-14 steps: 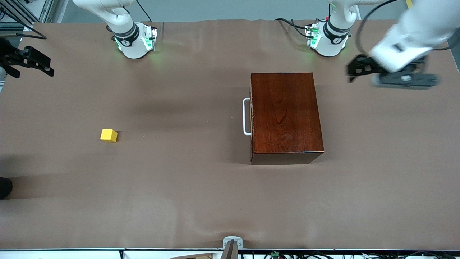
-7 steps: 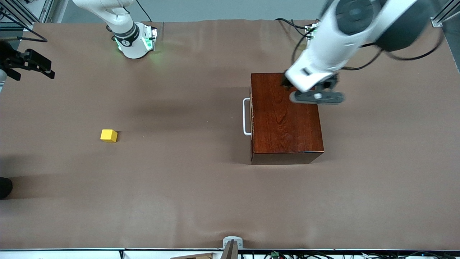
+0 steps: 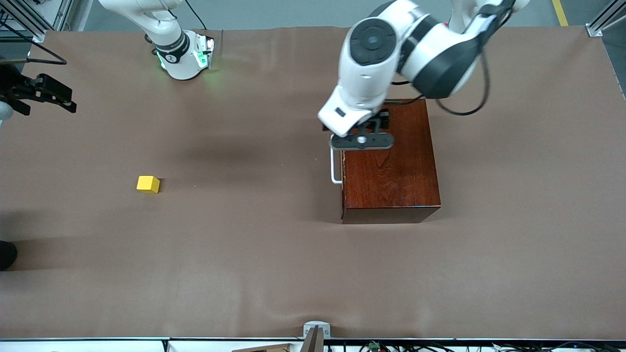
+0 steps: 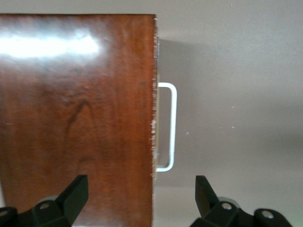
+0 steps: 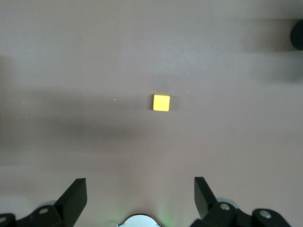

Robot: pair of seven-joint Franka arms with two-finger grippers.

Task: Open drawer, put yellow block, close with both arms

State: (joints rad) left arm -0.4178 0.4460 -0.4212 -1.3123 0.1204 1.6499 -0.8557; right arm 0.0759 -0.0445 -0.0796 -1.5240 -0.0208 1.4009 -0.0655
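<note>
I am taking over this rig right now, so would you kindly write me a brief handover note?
Left gripper: open, empty, over the mahogany box at its drawer edge, above the white handle.
Right gripper: open, empty, raised at the right arm's end of the table; that arm waits.
Drawer: shut, handle not gripped.
Yellow block: on the table toward the right arm's end, apart from the box.
Done: nothing.
Left: open the drawer, put the block in, close it.
</note>
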